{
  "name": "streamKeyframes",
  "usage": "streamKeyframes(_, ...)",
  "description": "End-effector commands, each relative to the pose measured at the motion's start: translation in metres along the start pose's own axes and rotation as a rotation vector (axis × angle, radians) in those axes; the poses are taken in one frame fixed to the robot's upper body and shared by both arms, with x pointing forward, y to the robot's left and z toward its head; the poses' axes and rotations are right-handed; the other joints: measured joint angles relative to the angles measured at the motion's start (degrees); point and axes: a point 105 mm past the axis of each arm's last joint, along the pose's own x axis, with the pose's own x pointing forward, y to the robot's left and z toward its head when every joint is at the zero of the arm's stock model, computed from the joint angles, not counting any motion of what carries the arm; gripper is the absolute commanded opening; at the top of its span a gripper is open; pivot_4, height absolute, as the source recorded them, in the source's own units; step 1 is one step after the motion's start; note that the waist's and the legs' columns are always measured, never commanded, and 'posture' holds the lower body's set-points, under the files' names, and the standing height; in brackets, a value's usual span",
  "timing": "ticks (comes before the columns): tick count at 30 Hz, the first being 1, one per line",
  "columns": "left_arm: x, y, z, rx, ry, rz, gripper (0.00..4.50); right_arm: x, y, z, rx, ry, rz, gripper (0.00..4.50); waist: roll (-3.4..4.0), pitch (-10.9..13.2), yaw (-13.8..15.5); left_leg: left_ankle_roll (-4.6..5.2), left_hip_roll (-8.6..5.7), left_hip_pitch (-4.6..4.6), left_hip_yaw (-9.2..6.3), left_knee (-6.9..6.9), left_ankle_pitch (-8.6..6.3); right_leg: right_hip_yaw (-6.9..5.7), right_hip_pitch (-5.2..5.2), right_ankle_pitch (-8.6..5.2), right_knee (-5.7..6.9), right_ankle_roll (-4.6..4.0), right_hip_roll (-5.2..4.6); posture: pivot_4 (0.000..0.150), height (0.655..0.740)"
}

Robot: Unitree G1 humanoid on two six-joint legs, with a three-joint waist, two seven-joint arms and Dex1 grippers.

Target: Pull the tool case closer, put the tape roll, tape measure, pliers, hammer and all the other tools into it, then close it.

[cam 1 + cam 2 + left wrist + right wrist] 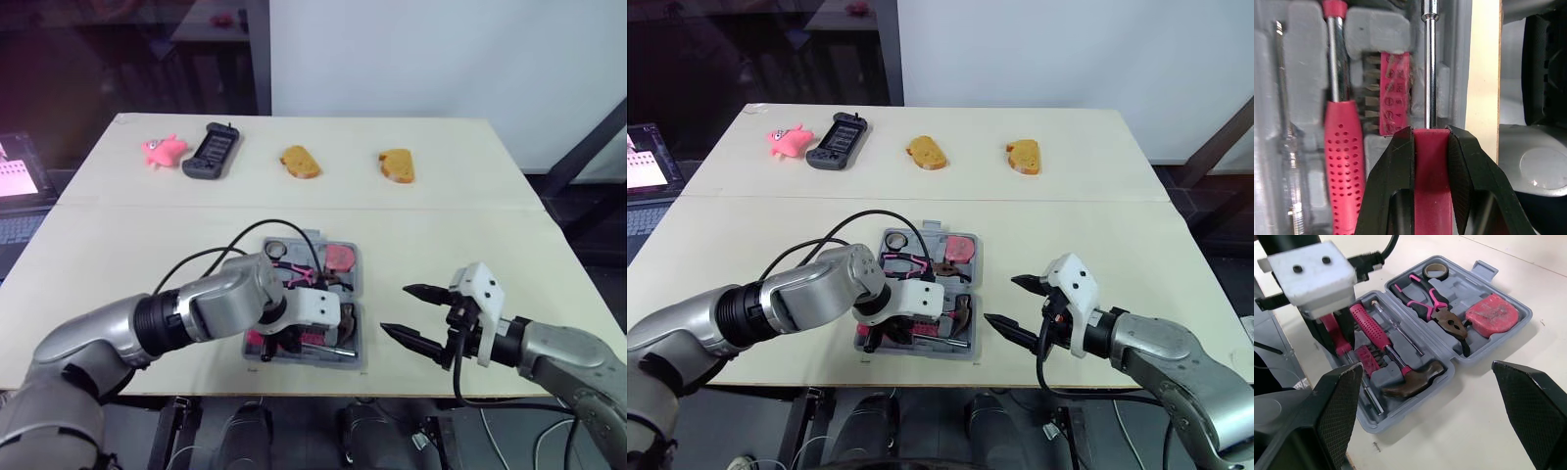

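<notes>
Pale table fills the scene, and the open case lies flat near its front edge between the two arms, close enough, by my reading, for either to work in it. Both moulded halves face up, so every slot can be reached from above. The hammer lies in the near half. The pliers, the tape measure and the tape roll sit in recesses in the far half. A strip of bits sits between the hammer and the outermost slot of the near half. Along that slot lies a screwdriver, shaft in line with its groove (probably the last tool to seat before the halves can fold together). The left gripper is down in the near half, its two black fingers pressed on either side of the screwdriver's pink handle and pinching it firmly. The right gripper hovers just beside the case on its right, fingers spread wide, holding and touching nothing; it looks placed to steady the case or swing it closed. Well apart, at the far edge, lie a pink toy, a black handset and two bread pieces, none of them part of the job.
</notes>
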Motion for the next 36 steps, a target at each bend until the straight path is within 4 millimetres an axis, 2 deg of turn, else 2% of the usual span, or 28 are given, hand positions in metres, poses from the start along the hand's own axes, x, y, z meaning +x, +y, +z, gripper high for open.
streamKeyframes(1, 0.003, 0.000, 0.004, 0.007, -0.009, 0.014, 0.39, -0.002, 0.005, 0.009, -0.028, -0.031, 0.009, 4.50, 0.00, 0.00, 0.03, 0.00, 0.00, 0.00, 0.00, 0.01, 0.00, 0.00, 0.00, 0.00, 0.00, 0.00, 0.00, 0.150, 0.7400)
streamKeyframes(9, 0.013, 0.008, 0.005, -0.011, -0.039, 0.048, 0.39, -0.003, 0.008, 0.009, -0.022, -0.026, 0.019, 4.50, 0.14, -0.08, 0.31, 0.00, -0.06, 0.04, -0.01, 0.08, 0.00, 0.00, 0.15, -0.02, -0.03, -0.01, -0.05, 0.150, 0.7400)
streamKeyframes(19, 0.013, -0.001, 0.004, 0.009, -0.068, 0.028, 0.39, -0.001, 0.011, 0.008, -0.016, -0.022, 0.029, 4.50, 0.17, -0.10, 0.35, 0.00, -0.15, 0.08, -0.07, 0.12, 0.00, 0.05, 0.26, -0.05, -0.04, -0.01, -0.09, 0.150, 0.7400)
streamKeyframes(21, 0.012, 0.000, 0.005, 0.015, -0.069, 0.029, 1.41, -0.001, 0.011, 0.008, -0.016, -0.023, 0.032, 4.50, 0.17, -0.10, 0.35, 0.00, -0.16, 0.08, -0.07, 0.12, 0.00, 0.05, 0.26, -0.05, -0.04, -0.01, -0.09, 0.150, 0.7400)
streamKeyframes(24, 0.011, 0.000, 0.005, 0.029, -0.071, 0.032, 2.53, 0.000, 0.011, 0.008, -0.016, -0.023, 0.035, 4.50, 0.31, -0.15, 0.35, 0.00, -0.17, 0.09, -0.08, 0.12, 0.00, 0.05, 0.29, -0.05, -0.06, -0.01, -0.11, 0.150, 0.7400)
streamKeyframes(28, 0.007, 0.002, 0.006, 0.033, -0.080, 0.035, 4.46, 0.001, 0.011, 0.008, -0.014, -0.024, 0.037, 4.50, 0.35, -0.16, 0.46, 0.00, -0.25, 0.08, -0.16, 0.12, 0.00, 0.09, 0.31, -0.08, -0.05, -0.05, -0.10, 0.150, 0.7400)
streamKeyframes(33, -0.003, 0.005, 0.005, 0.033, -0.094, 0.051, 4.46, 0.003, 0.011, 0.008, -0.012, -0.025, 0.039, 4.50, 0.34, -0.15, 0.22, -0.01, -0.39, 0.04, -0.33, 0.15, 0.01, 0.16, 0.35, -0.14, -0.05, -0.12, -0.10, 0.150, 0.7400)
streamKeyframes(36, -0.016, 0.007, 0.002, 0.008, -0.128, 0.055, 4.46, 0.003, 0.011, 0.008, -0.011, -0.026, 0.037, 4.50, 0.33, -0.12, -0.05, -0.01, -0.39, 0.03, -0.38, 0.11, 0.01, 0.15, 0.33, -0.12, -0.02, -0.02, -0.07, 0.150, 0.7400)
